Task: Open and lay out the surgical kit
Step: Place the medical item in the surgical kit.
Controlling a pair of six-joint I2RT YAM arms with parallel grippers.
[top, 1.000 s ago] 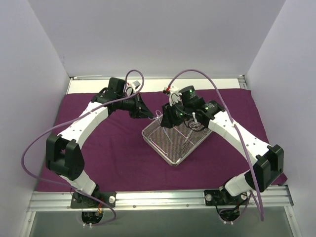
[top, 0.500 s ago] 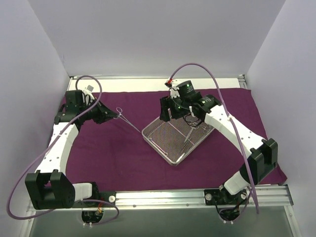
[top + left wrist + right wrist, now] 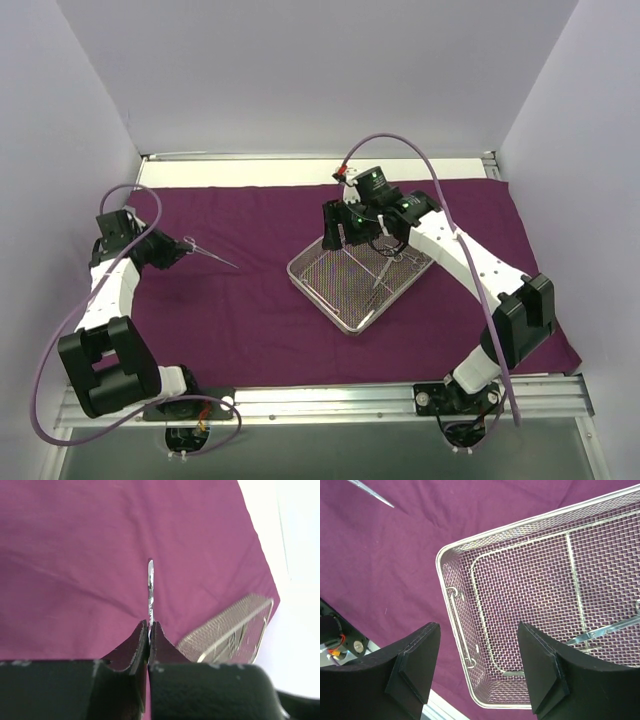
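The dark purple cloth wrap (image 3: 250, 310) lies spread flat over the table. The silver wire-mesh tray (image 3: 345, 318) sits on it at the centre, turned at an angle, with thin silver instruments (image 3: 385, 270) lying inside. My left gripper (image 3: 185, 244) hangs over the cloth's left side, shut on one thin silver instrument (image 3: 215, 257) that points toward the tray. In the left wrist view that instrument (image 3: 150, 587) sticks out from the left gripper (image 3: 149, 626). My right gripper (image 3: 479, 630) stands open and empty above the tray's corner (image 3: 451, 605).
White walls close in on the left, right and back. A metal rail (image 3: 320, 400) runs along the near edge, where both arm bases sit. A white strip (image 3: 300, 172) shows beyond the cloth's far edge. Purple cables loop off both arms.
My left arm has swung from the tray out to the left side of the cloth, carrying the instrument. My right gripper has opened above the tray.
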